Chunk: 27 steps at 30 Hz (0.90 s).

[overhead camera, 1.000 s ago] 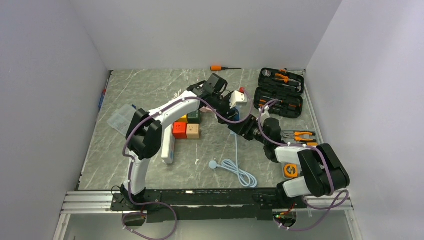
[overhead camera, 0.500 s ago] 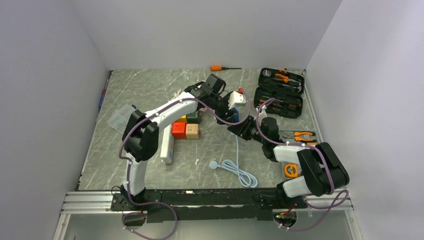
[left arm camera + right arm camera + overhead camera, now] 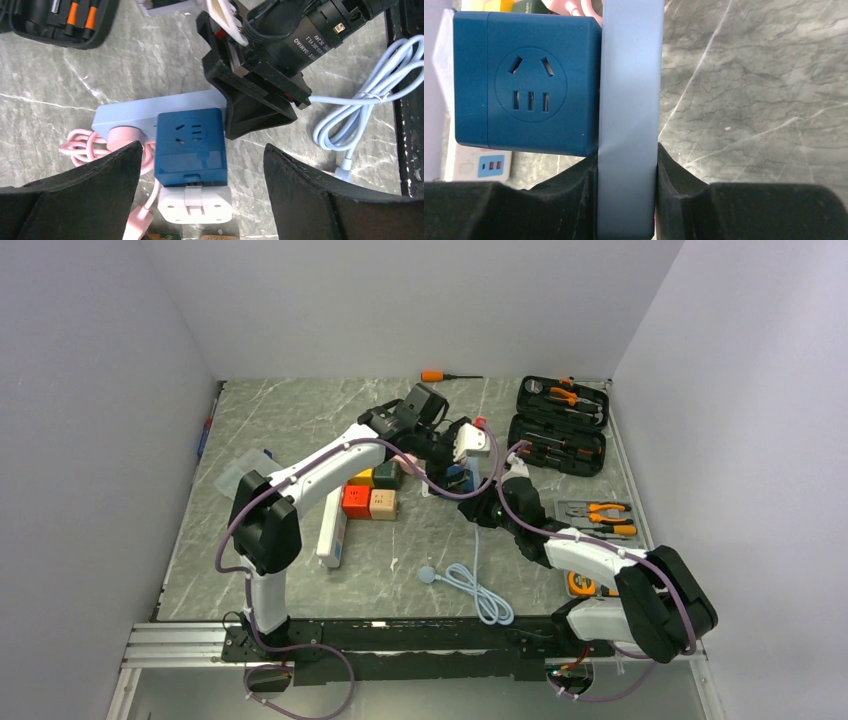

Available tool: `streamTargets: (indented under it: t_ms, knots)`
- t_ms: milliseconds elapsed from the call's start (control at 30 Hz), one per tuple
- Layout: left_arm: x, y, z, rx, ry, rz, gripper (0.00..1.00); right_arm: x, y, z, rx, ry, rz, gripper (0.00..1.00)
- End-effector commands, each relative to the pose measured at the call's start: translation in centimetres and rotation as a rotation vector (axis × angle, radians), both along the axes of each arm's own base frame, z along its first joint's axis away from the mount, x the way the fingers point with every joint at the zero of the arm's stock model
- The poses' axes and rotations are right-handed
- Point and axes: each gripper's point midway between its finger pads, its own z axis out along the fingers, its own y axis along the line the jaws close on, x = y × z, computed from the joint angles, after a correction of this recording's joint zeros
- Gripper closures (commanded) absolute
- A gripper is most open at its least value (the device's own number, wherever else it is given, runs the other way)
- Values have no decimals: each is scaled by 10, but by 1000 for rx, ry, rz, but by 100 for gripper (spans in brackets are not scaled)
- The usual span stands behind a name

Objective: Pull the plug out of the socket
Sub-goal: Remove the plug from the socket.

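A pale blue socket strip (image 3: pixel 629 100) is held up off the marble table, and my right gripper (image 3: pixel 627 175) is shut on its end, both pads pressed against its sides. A dark blue cube plug (image 3: pixel 190 145) sits plugged into the strip's side. A white adaptor (image 3: pixel 195 205) lies on the table, apart from the cube. My left gripper (image 3: pixel 202 146) hovers open above the cube, its fingers wide on either side and touching nothing. In the top view the cube (image 3: pixel 458 478) shows between the two wrists.
A pink cable (image 3: pixel 80 147) coils by the strip, and a pale blue cable (image 3: pixel 478 585) loops toward the front. Coloured blocks (image 3: pixel 372 498) and a white power strip (image 3: pixel 335 530) lie left. An open tool case (image 3: pixel 560 425), pliers (image 3: pixel 600 515) and a tape measure (image 3: pixel 580 582) lie right.
My right arm dipped slightly and its jaws closed on the pale blue strip. My left gripper's jaws spread wider above the blue cube.
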Motion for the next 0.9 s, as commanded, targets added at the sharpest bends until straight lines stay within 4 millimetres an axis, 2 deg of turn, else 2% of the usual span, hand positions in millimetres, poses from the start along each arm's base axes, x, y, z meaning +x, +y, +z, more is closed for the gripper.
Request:
streamTargets:
  t_ms: [0,167,467,667,867]
  knots:
    - [-16,6,6,34,-35,-40,8,34,8,83,32,-254,-71,100]
    - [-12,18,-7,107,-38,-13,5,32,9,93,0,-286,-81,100]
    - [7,20,-26,152,-71,70,7,26,19,98,10,-300,-63,100]
    - [-5,8,-27,109,7,53,7,27,24,103,29,-303,-60,100]
    - [-21,8,-42,100,55,24,7,27,28,117,68,-333,-52,100]
